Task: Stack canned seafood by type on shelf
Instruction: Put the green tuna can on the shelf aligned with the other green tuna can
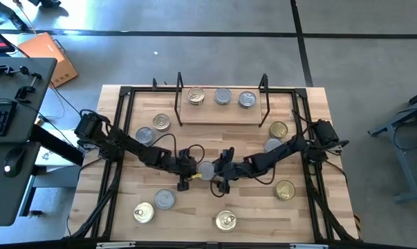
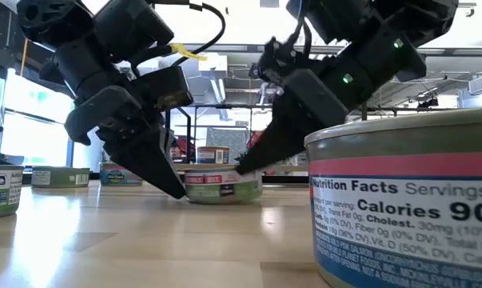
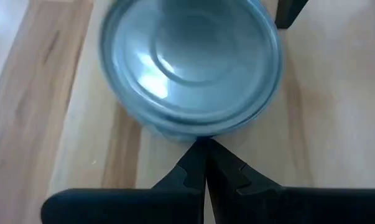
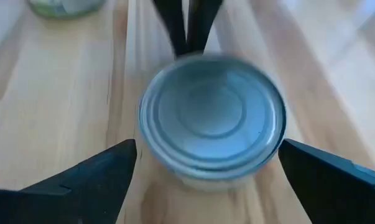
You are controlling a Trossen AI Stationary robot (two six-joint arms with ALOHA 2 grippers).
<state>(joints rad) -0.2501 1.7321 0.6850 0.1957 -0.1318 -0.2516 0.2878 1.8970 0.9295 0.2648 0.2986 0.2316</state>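
Three tins stand upright in a row on the shelf [image 1: 222,114], a low light-wood board with black wire uprights at both ends: a gold-lidded tin [image 1: 196,96] at one end, then two silver-lidded tins [image 1: 223,97] [image 1: 247,99]. The other tins stand upright and scattered over the wooden surface [image 1: 194,211]. A silver-lidded tin [image 1: 205,170] sits at mid-surface. Gold-lidded ones [image 1: 144,212] [image 1: 226,221] [image 1: 285,189] [image 1: 279,129] [image 1: 161,122] and grey ones [image 1: 165,199] [image 1: 144,135] [image 1: 273,146] lie around it, some close together.
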